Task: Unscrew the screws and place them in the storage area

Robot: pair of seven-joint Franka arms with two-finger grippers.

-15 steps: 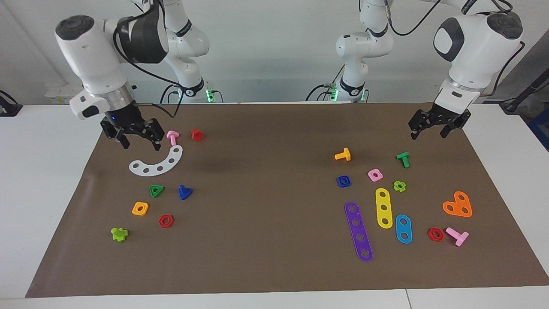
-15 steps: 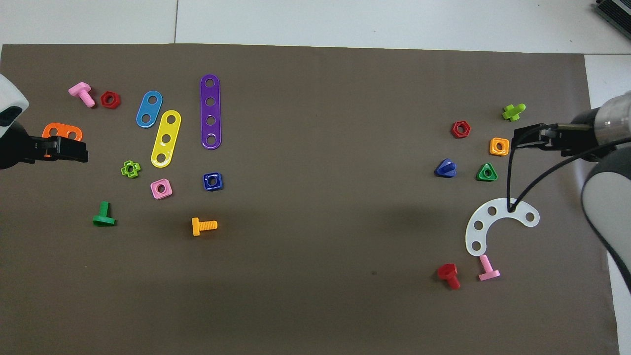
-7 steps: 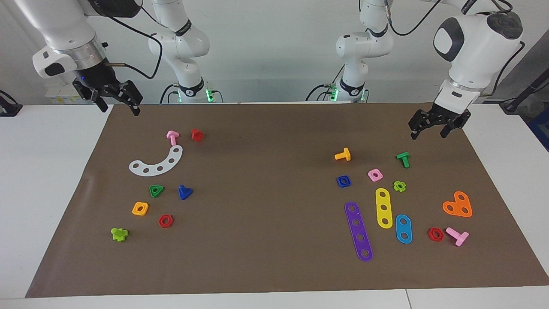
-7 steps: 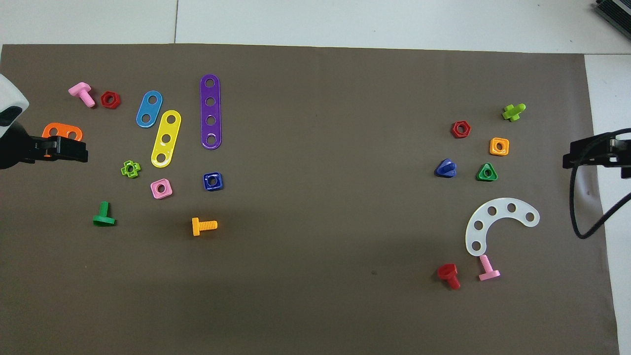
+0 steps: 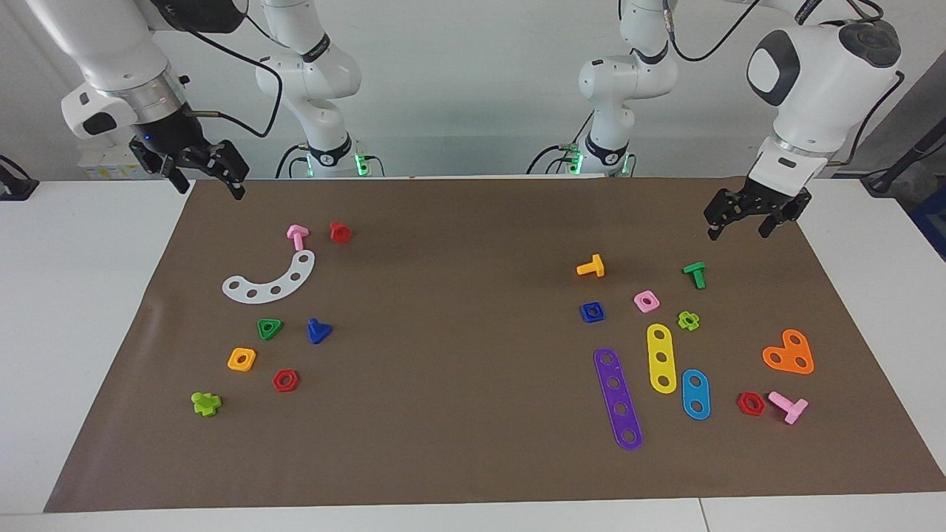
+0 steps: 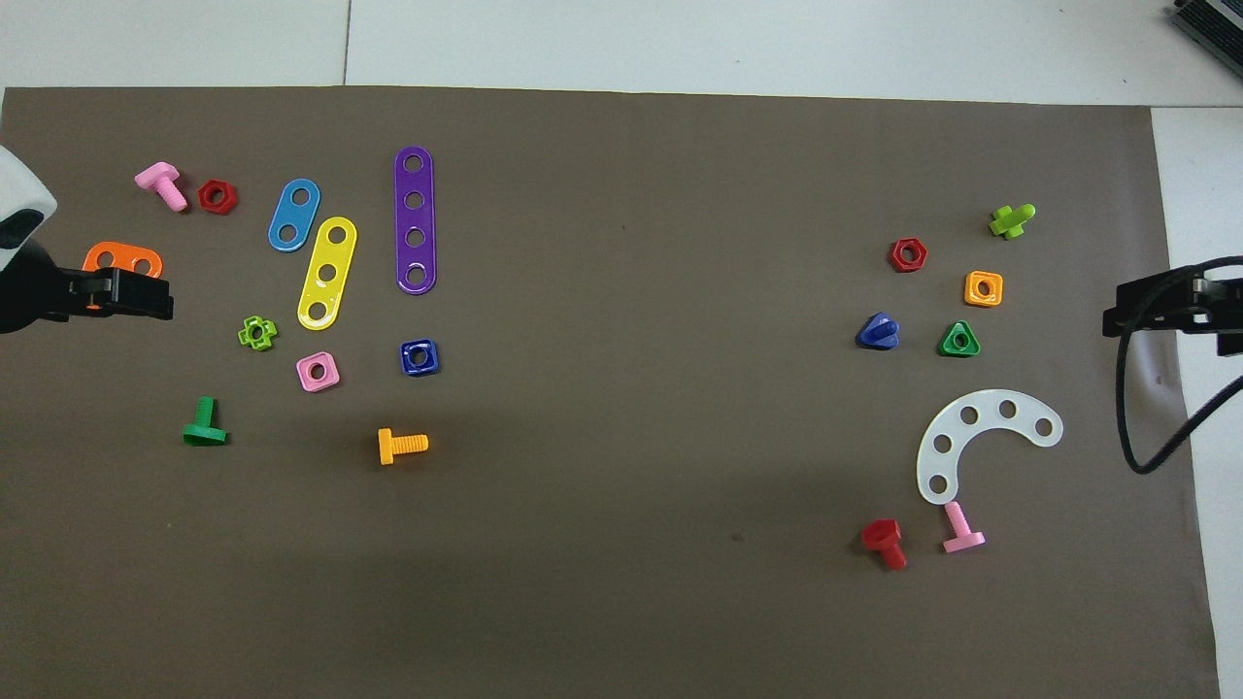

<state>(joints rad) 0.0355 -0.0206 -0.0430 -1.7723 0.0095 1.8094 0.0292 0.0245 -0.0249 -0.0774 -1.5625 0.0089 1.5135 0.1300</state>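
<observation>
Right claw [image 5: 205, 177] up in the air over the mat's corner at the right arm's end of the desk, fingers spread wide, holding nothing. From that claw outward, in the facing view: pink bolt [image 5: 297, 236] and red bolt [image 5: 340, 232] at about 4 o'clock, side by side; white curved strip [image 5: 270, 281] just below the pink bolt, nearly touching it. Lower again, green triangle nut [image 5: 269, 328], with the dark-blue screw [image 5: 318, 331] beside it at 3 o'clock, lying loose on the brown mat [image 5: 458, 355], apart from every strip and nut. Orange nut [image 5: 242, 359] and red nut [image 5: 285, 380] at 6 o'clock of that pair, lime piece [image 5: 205, 403] lowest. Screw thus on the bare storage patch among these.

Left claw [image 5: 746, 220] hanging over the mat's edge at the left arm's end, fingers wide too, empty. At 7 o'clock of it, green bolt [image 5: 695, 274]; orange bolt [image 5: 591, 267] toward mid-desk; purple strip [image 5: 618, 398], yellow strip [image 5: 661, 357] and blue strip [image 5: 695, 394] well below.
</observation>
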